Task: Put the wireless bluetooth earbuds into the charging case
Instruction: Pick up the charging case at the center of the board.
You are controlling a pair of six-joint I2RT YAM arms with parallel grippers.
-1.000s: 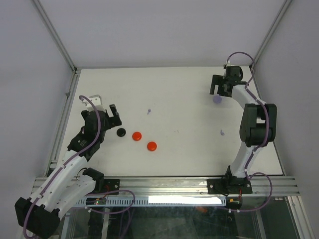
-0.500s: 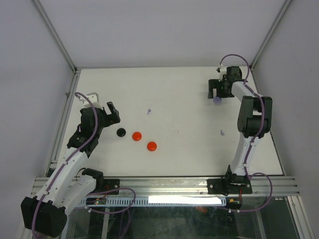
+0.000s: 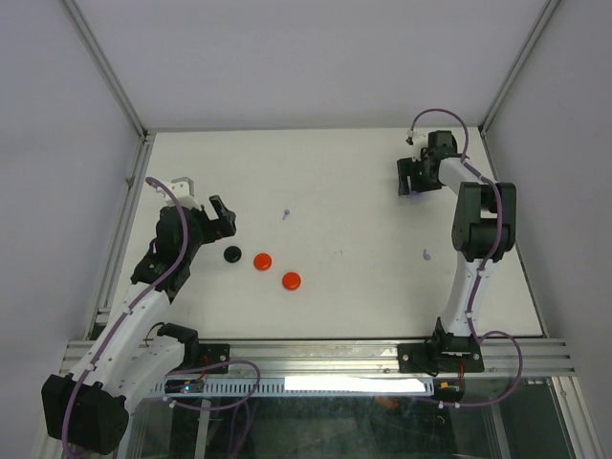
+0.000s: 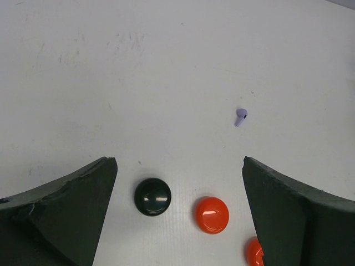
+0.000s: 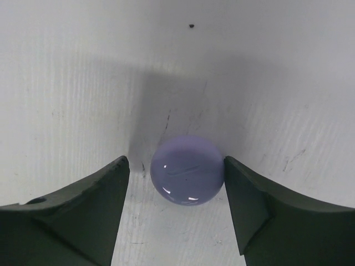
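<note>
On the worktop [image 3: 335,182] from above, one lavender earbud [image 3: 286,214] is lying near the middle, a second lavender earbud [image 3: 426,254] beside the right arm [image 3: 478,229]. In the left wrist view the left gripper [image 4: 178,166] is hanging wide open near a black disc [image 4: 152,196]. In the right wrist view the right gripper [image 5: 176,163] is standing open around a lavender disc [image 5: 187,170].

Bright even light, soft shadows, glints on lavender disc [image 5: 187,170], sharp focus

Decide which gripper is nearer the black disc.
Left. The left gripper hangs open just beside the black disc; the right gripper straddles the lavender disc far across the table.
</note>
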